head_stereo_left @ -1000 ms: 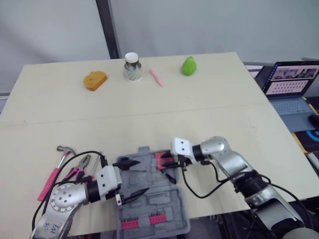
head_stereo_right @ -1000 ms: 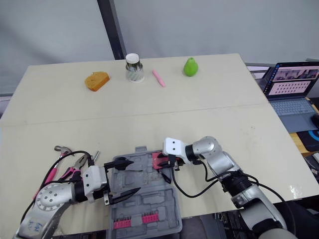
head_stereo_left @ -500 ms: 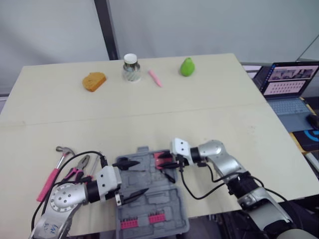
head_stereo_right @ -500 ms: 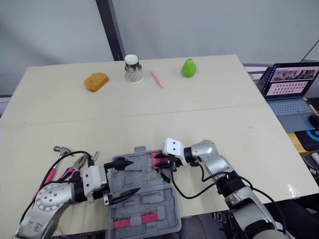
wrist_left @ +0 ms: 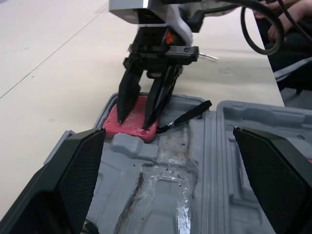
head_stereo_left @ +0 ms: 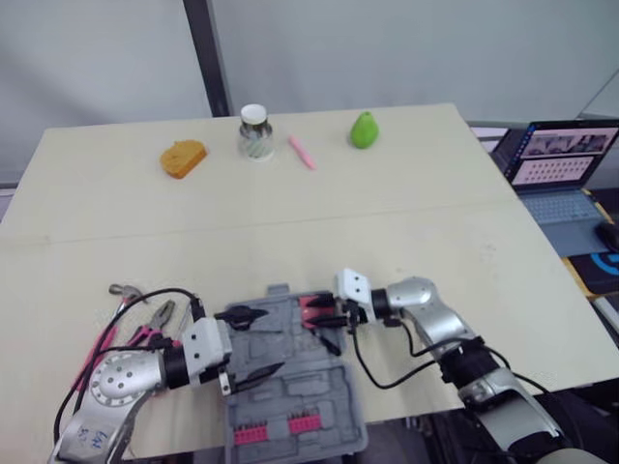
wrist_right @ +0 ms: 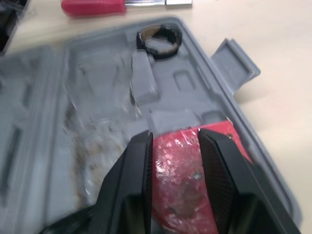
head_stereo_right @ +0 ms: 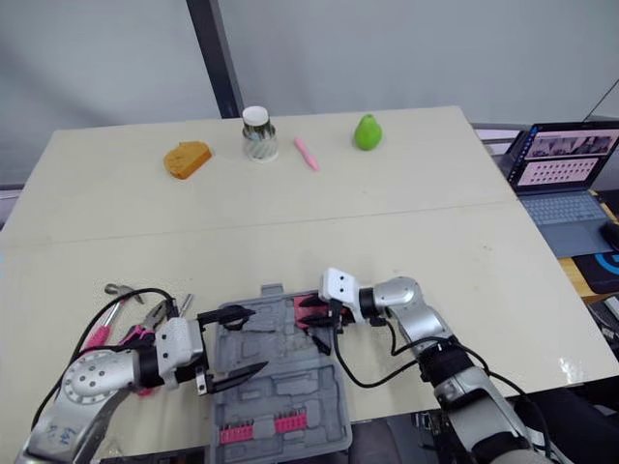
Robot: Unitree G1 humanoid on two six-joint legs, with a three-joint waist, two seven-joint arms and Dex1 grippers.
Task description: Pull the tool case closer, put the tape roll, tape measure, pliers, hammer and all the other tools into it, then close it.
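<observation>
Shows case (head_stereo_left: 300, 391) open at the table's (head_stereo_left: 290, 213) near edge, already holding tape roll (wrist_right: 158, 42) and red tape measure (wrist_right: 178, 190). Finds right gripper (wrist_left: 132, 121) slightly parted, tips resting on the tape measure, and left gripper (head_stereo_left: 274, 340) spread wide above the case. Leaves hammer (head_stereo_left: 118, 289) and pliers (head_stereo_left: 155, 324) on the table just left of the case, apparently still to pack before closing.

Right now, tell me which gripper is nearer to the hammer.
Left. The left gripper is over the left side of the open tool case, with the hammer lying on the table further left. The right gripper is over the case's far right part, farther away.
</observation>
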